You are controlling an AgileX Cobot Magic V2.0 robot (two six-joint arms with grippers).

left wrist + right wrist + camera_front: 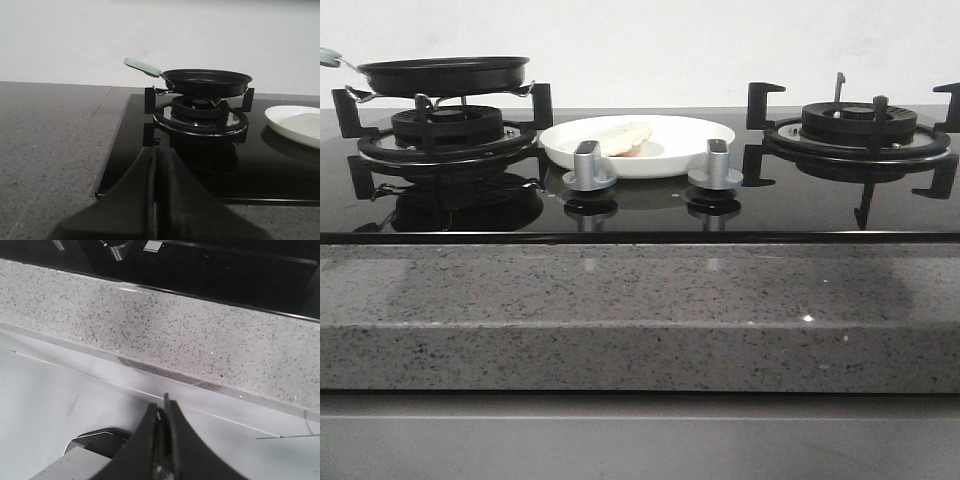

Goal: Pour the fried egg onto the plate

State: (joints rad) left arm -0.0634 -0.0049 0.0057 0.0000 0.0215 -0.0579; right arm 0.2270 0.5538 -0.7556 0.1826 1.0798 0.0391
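The fried egg (617, 137), a pale cream disc, lies on the left part of the white plate (690, 132), which sits on the black hob between the two burners. The plate's edge also shows in the left wrist view (280, 125). The black pan (445, 75) with a pale green handle (142, 66) rests on the left burner (445, 135) and looks empty. My left gripper (156, 146) is shut and empty, in front of the left burner over the hob's front edge. My right gripper (164, 401) is shut and empty, in front of the speckled counter's edge. Neither gripper shows in the front view.
Two silver knobs (588, 166) (716, 165) stand on the hob in front of the plate. The right burner (857, 130) has nothing on it. A grey speckled counter (640, 310) runs along the front, and a white wall stands behind.
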